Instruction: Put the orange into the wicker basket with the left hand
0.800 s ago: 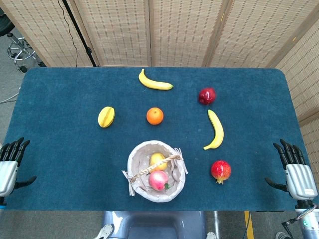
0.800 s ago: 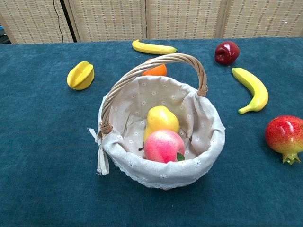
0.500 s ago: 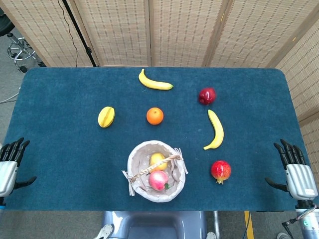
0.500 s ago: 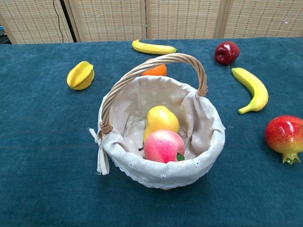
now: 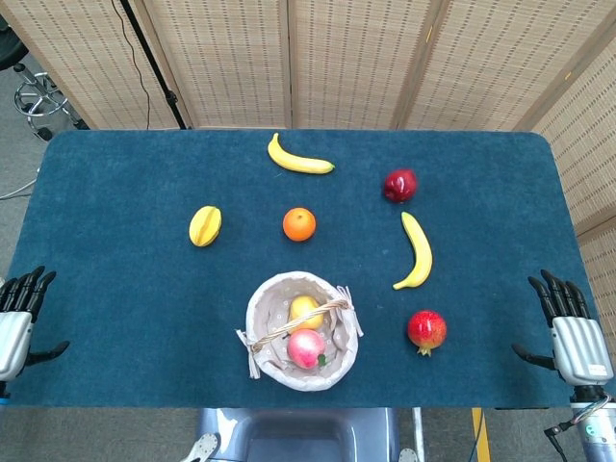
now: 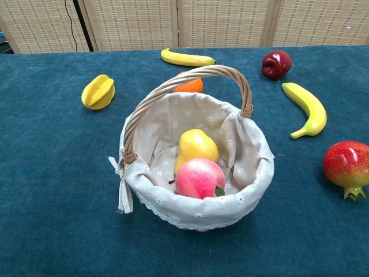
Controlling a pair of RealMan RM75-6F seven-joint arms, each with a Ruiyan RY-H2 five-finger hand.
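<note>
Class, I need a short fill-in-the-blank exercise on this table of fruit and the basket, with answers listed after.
1. The orange lies on the ____.
2. The wicker basket holds a pear and a ____.
3. The left hand holds ____.
4. The fruit left of the orange is a ____.
Answers: table; peach; nothing; starfruit

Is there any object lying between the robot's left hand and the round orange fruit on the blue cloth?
The yellow starfruit lies roughly between the left hand and the orange, nearer the orange; the head view shows it.
</note>
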